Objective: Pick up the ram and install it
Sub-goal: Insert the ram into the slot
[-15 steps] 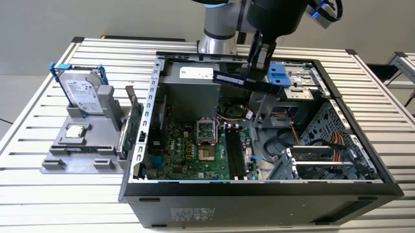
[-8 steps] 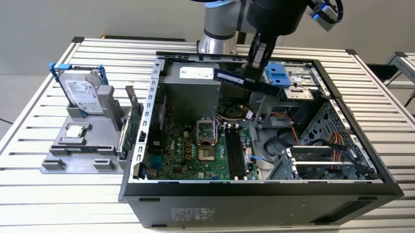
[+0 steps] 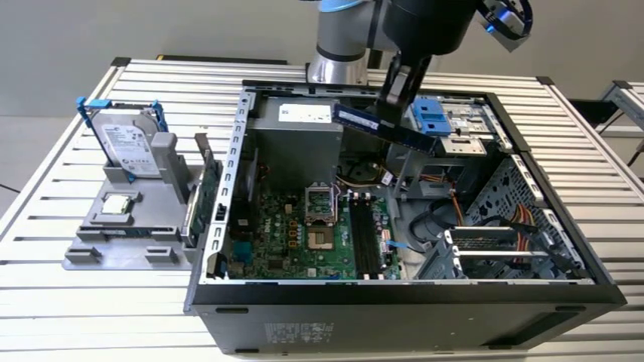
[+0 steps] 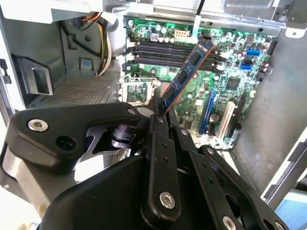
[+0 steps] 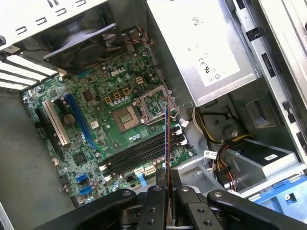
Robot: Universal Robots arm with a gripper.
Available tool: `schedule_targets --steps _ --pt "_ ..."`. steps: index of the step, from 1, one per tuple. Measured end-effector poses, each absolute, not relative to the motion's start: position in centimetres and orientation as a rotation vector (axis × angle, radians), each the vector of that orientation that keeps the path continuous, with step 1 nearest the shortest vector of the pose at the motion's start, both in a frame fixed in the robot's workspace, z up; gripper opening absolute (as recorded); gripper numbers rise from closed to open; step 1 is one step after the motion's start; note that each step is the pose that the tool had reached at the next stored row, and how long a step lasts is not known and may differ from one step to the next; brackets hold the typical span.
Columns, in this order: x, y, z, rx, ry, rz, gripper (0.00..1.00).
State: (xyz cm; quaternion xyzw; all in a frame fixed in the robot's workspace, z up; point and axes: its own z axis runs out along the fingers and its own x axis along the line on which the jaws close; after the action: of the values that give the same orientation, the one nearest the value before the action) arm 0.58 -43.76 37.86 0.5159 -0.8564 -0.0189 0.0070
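Claw (image 3: 391, 99) is closed on the ram (image 3: 387, 127), gripping it near its middle, with the stick pinched flat between the fingers (image 4: 158, 129).

Ram position: held in the air above the open computer case (image 3: 241, 151), over the gap between the grey power supply (image 3: 297, 136) and the blue drive cage (image 3: 427, 117), touching neither.

Long axis: in the exterior view it runs from upper left down toward the exterior view's right, that end lowest. In both wrist views one end points at the motherboard (image 5: 96, 124). The stick crosses the memory slots (image 4: 163, 50) at an angle, not parallel to them.

Slots look empty, though the latches are hard to make out.

Room: the case top is open, with cables (image 3: 458, 204) nearby. The hard drive (image 3: 131, 147) stands well apart on the counter (image 3: 60, 181).
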Motion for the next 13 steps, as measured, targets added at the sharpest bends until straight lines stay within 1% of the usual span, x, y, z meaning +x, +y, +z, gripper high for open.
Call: schedule_targets --steps 13 --pt "0.57 -43.76 37.86 1.518 -2.735 -0.06 0.0"
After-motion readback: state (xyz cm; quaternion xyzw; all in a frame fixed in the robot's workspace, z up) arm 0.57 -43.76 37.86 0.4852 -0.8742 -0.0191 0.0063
